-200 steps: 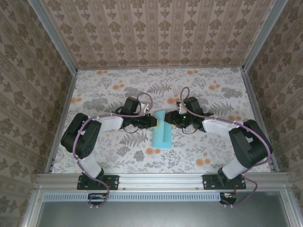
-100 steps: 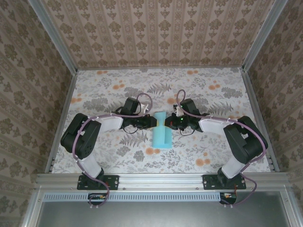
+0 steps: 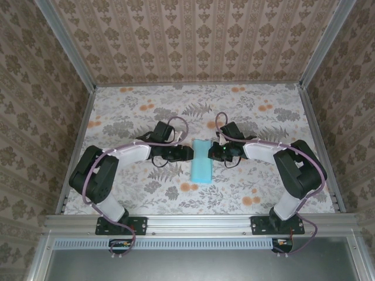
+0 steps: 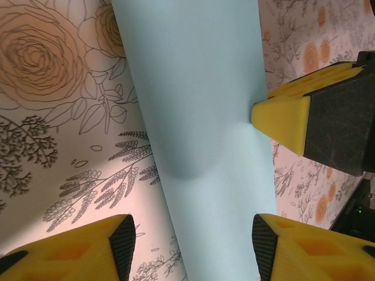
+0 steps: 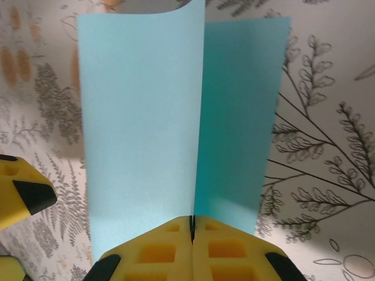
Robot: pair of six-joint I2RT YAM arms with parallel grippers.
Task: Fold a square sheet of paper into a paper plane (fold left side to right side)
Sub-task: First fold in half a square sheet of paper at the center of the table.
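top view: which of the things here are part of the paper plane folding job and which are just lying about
Part of the job:
- thin light cyan-blue sheet of paper, folded over into a narrow strip
- right gripper, shut on the paper's edge
- left gripper, open at the paper's left side

Just there:
- floral-patterned table cover
- patterned walls
- aluminium frame

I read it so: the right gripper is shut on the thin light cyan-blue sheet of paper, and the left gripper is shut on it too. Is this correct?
Not quite. The left gripper is open: the left wrist view shows its yellow fingertips standing apart, the thin light cyan-blue sheet of paper between them. The right gripper is indeed shut on the sheet.
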